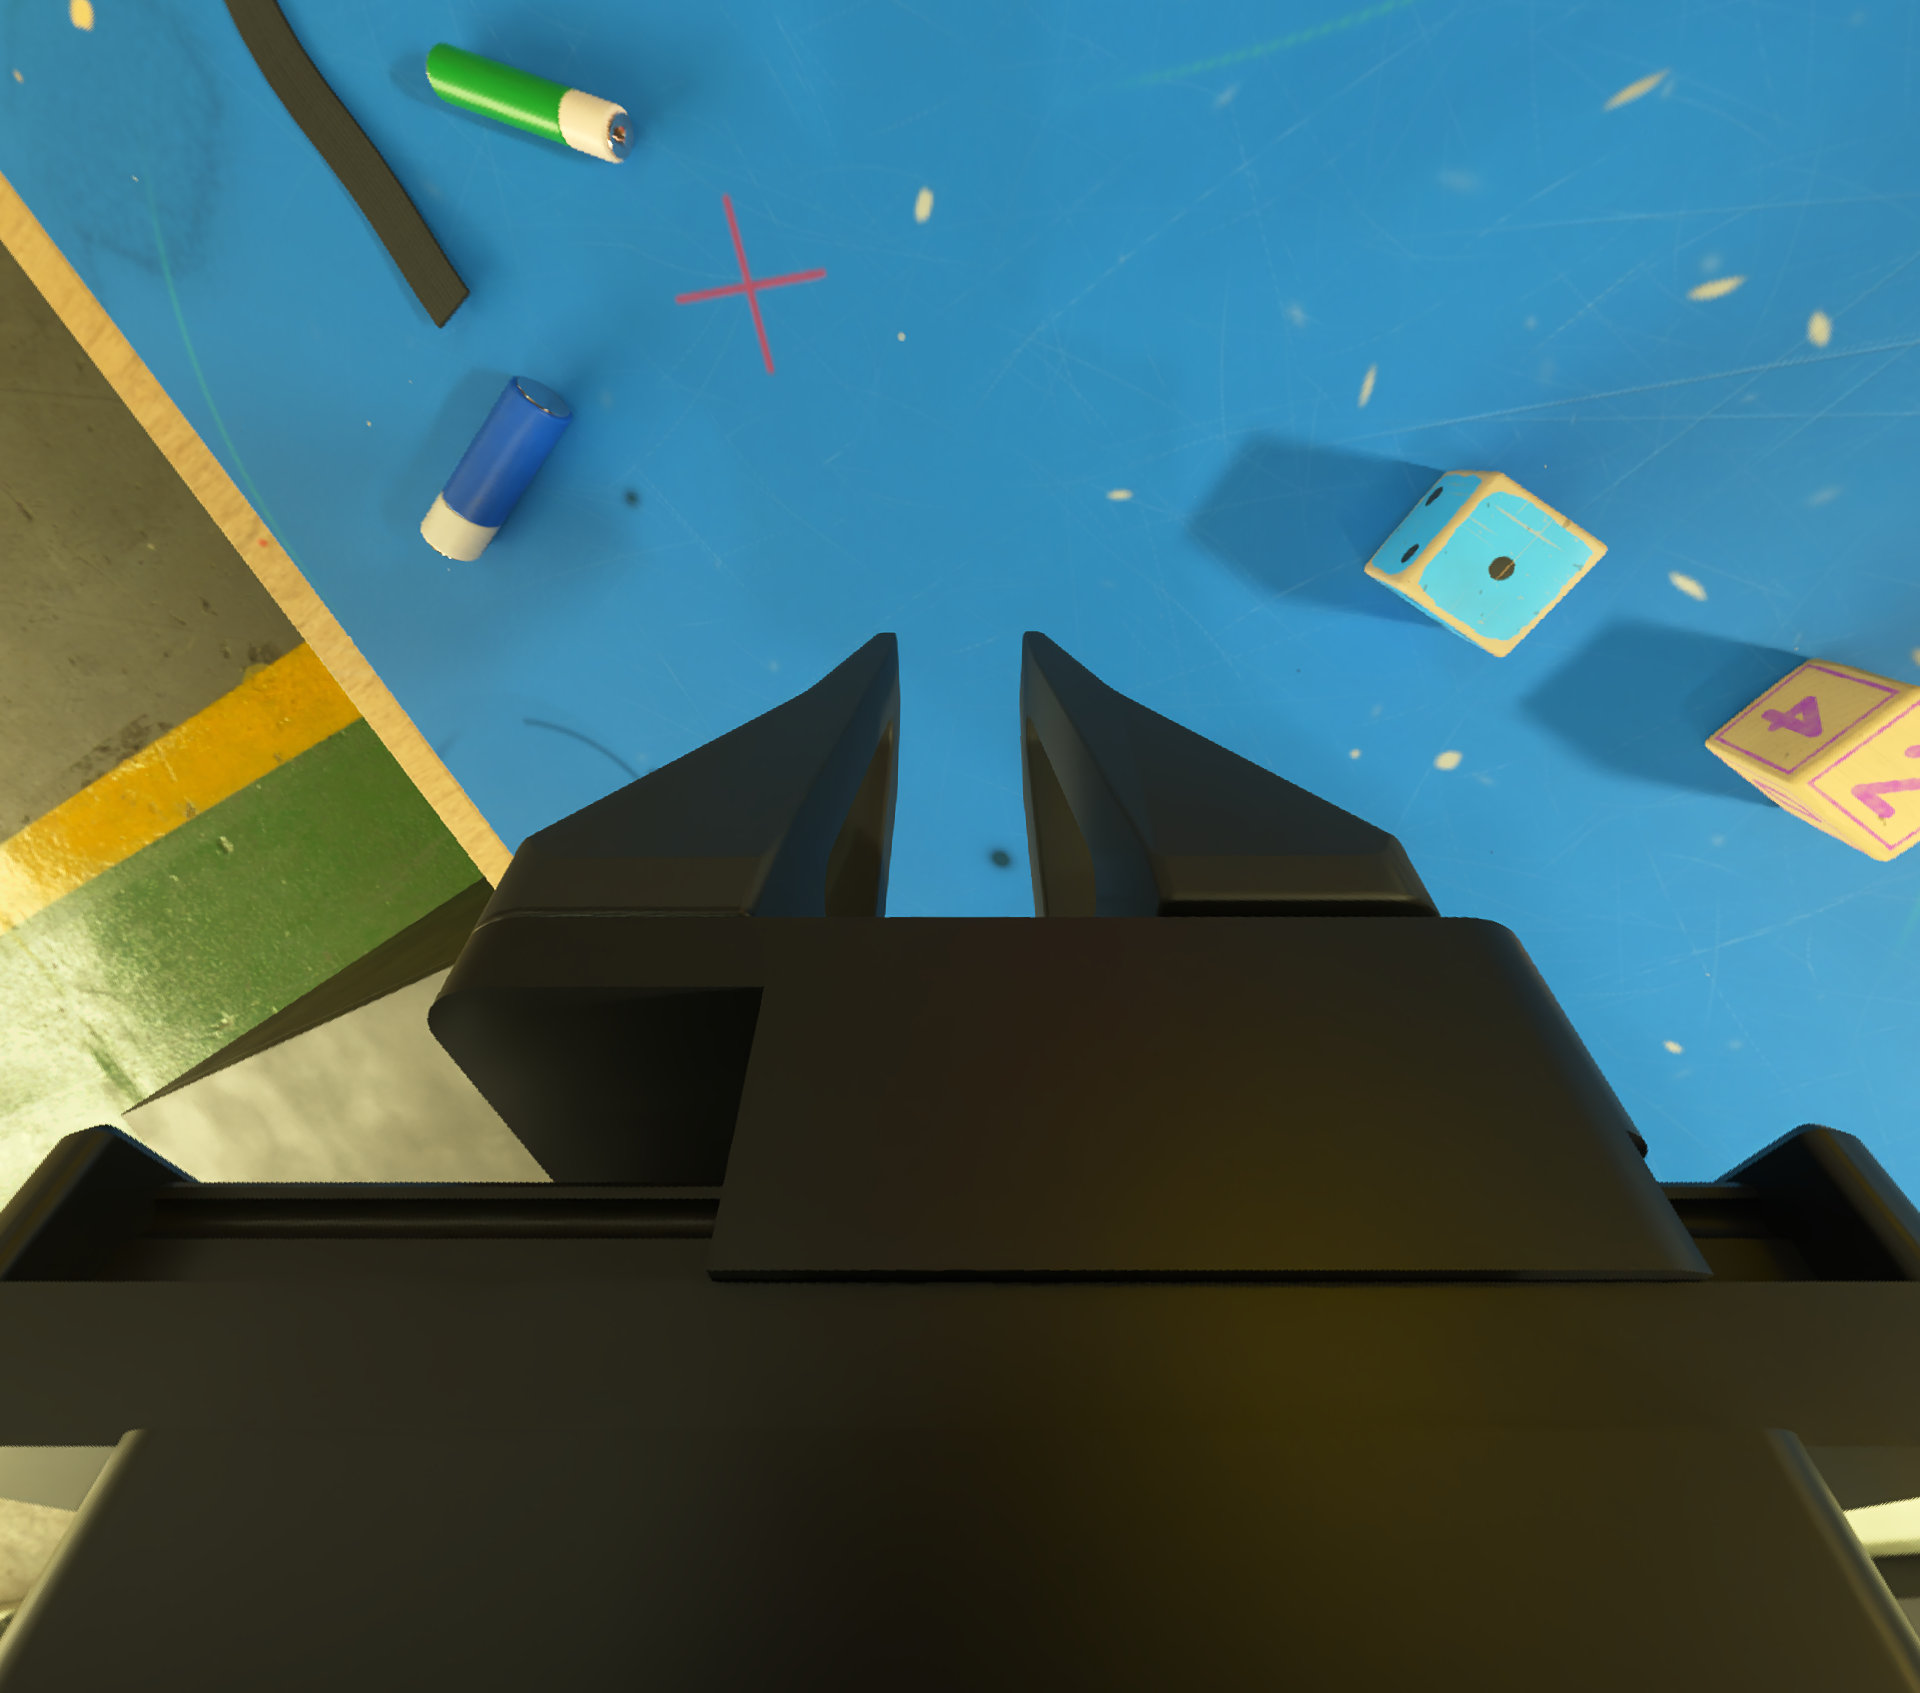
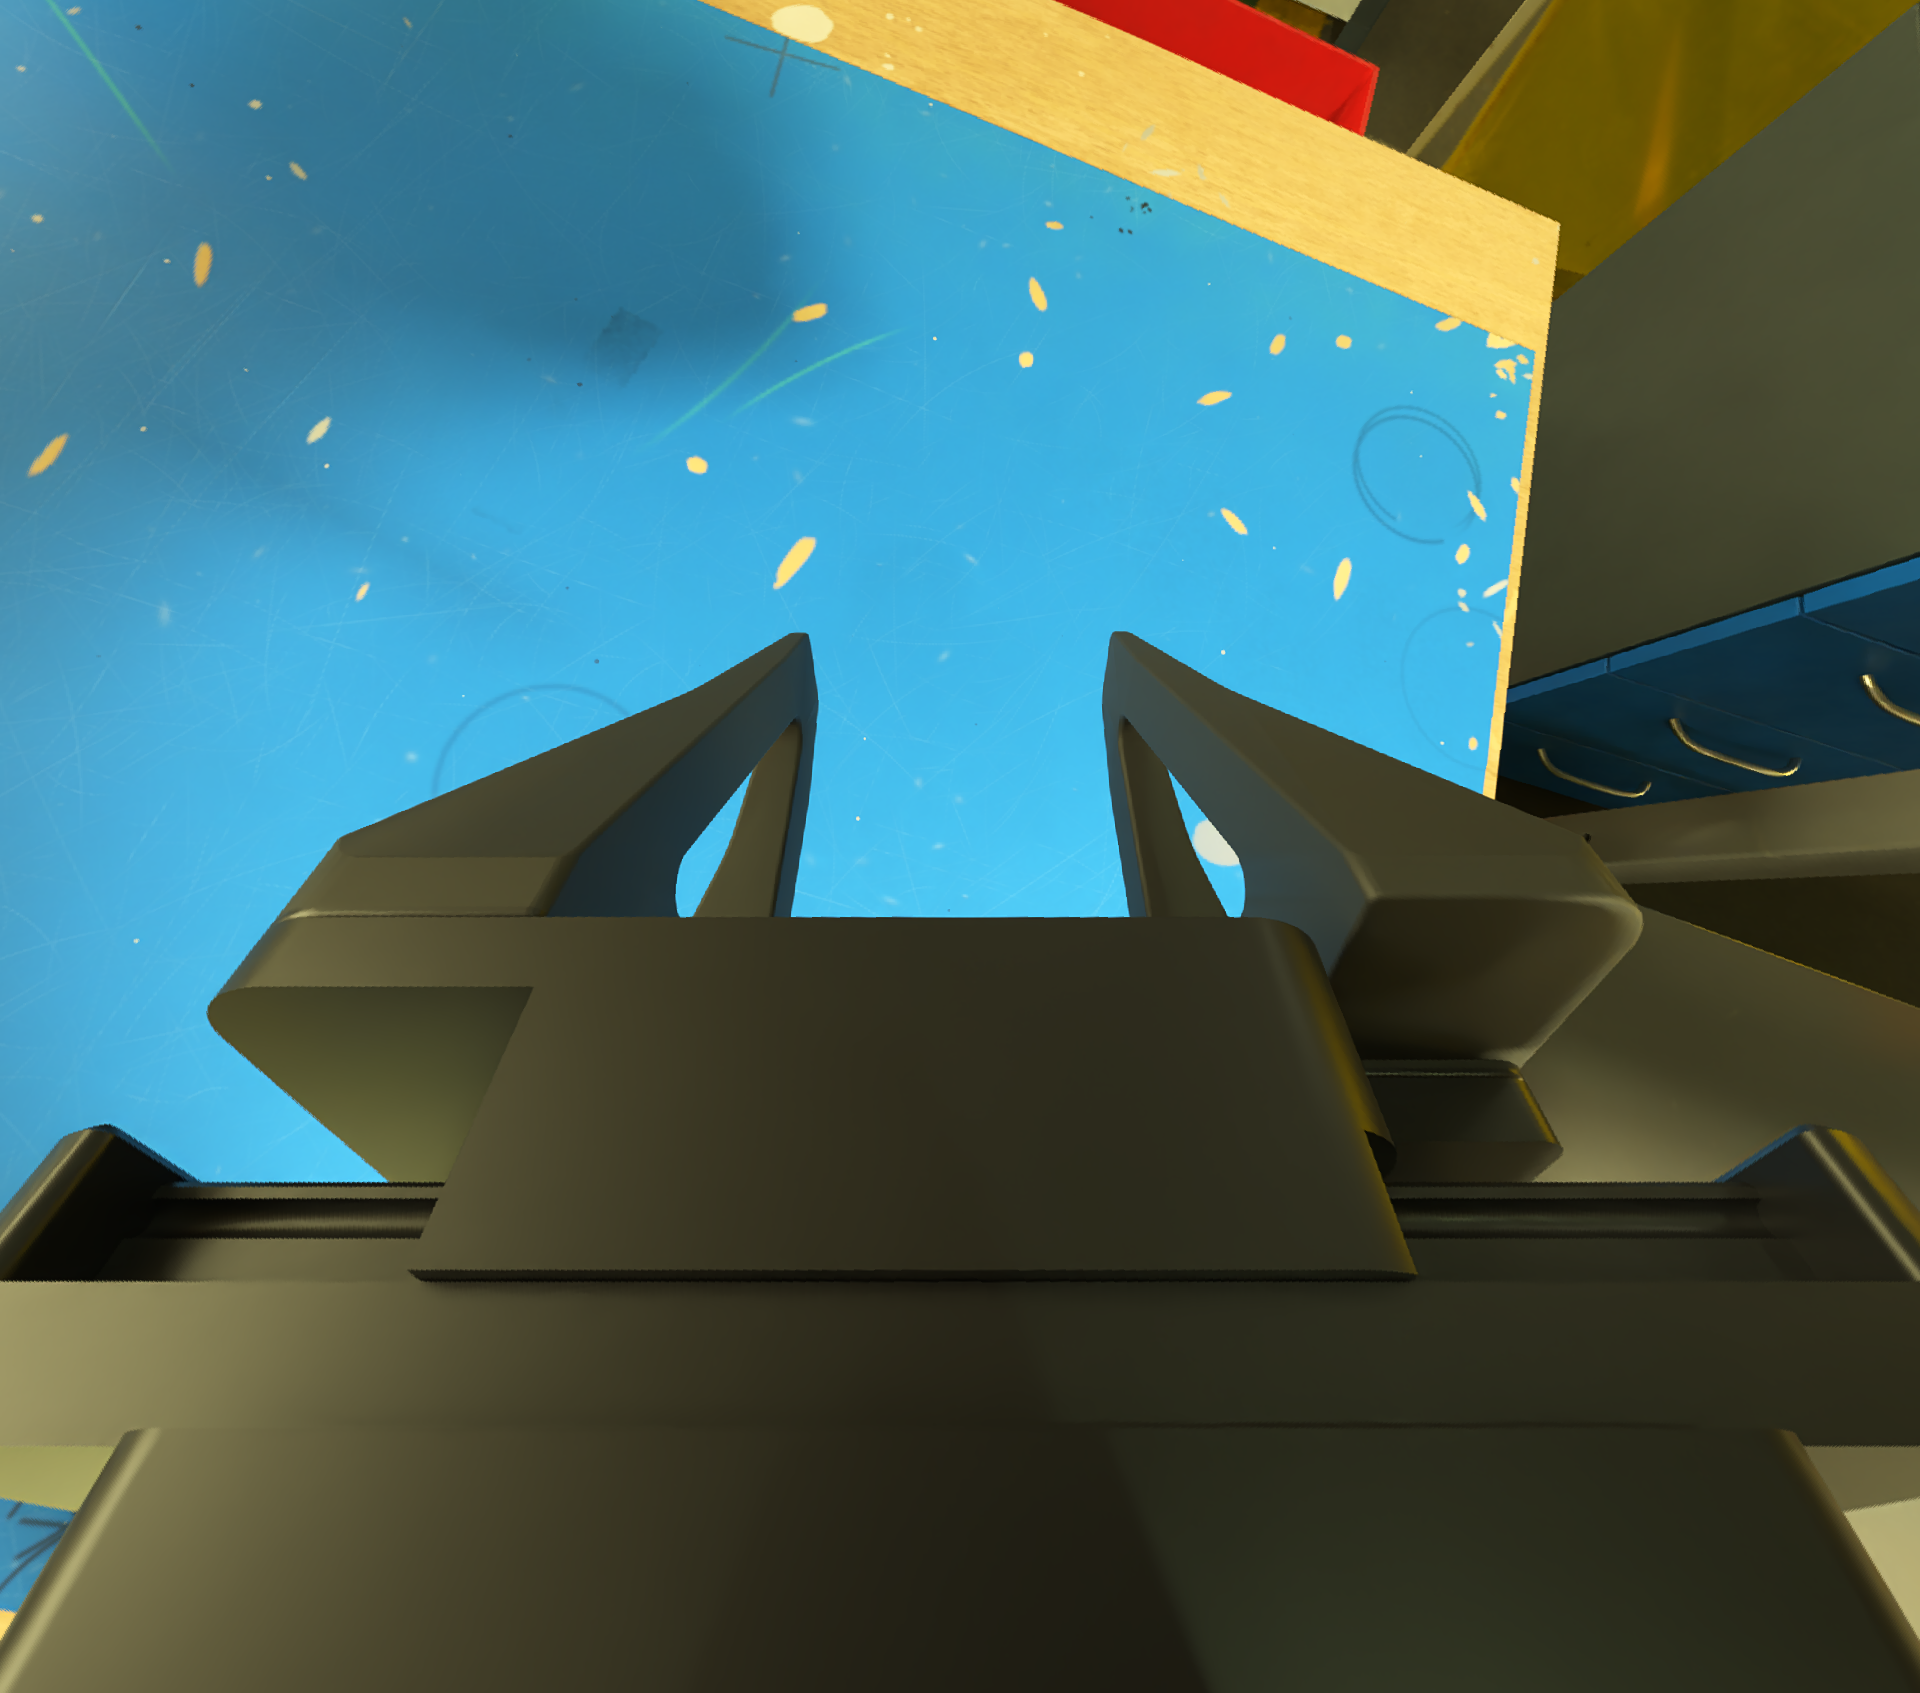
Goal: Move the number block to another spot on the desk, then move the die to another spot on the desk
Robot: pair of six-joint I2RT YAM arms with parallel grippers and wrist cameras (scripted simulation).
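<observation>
A light-blue die with black pips (image 1: 1486, 563) rests on the blue desk mat (image 1: 1143, 137), to the right of and beyond my left gripper (image 1: 961, 641). A wooden number block with purple numerals (image 1: 1829, 755) sits just right of the die, partly cut off by the frame edge. My left gripper hovers above the mat, its jaws a narrow gap apart and empty. My right gripper (image 2: 961, 641) is open wider and empty over a bare patch of mat (image 2: 520, 448). Neither object shows in the right wrist view.
A green battery (image 1: 525, 100), a blue battery (image 1: 497, 467), a black strap (image 1: 301, 64) and a pink cross mark (image 1: 750, 284) lie left of the left gripper. The desk's wooden edge (image 1: 208, 480) runs along the left. A red bin (image 2: 1164, 7) and blue drawers (image 2: 1714, 708) stand beyond the desk.
</observation>
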